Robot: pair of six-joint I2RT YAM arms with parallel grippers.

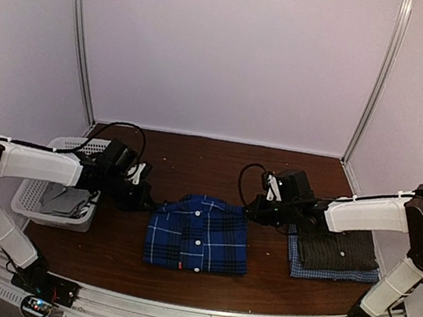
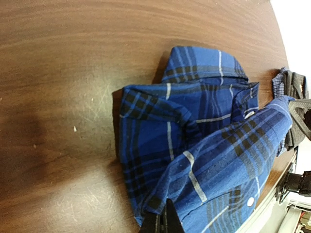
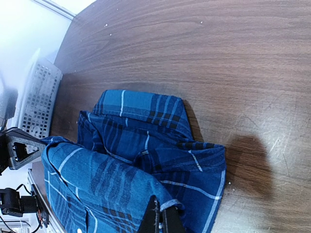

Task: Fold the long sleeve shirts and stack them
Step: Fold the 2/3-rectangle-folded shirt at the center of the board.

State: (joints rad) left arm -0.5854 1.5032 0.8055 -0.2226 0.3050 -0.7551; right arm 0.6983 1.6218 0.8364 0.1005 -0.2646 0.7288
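Observation:
The royal-blue plaid shirt lies folded in the middle of the table, collar toward the far side. My left gripper is at its far left corner and my right gripper at its far right corner. In the left wrist view my left gripper is shut on a raised fold of the plaid shirt. In the right wrist view my right gripper pinches a hem of the same shirt. The dark grey checked shirt lies folded on the pale blue fine-checked shirt at the right.
A white mesh basket with grey cloth inside stands at the left, under my left arm. White walls enclose the table on three sides. Bare brown wood shows behind the shirts.

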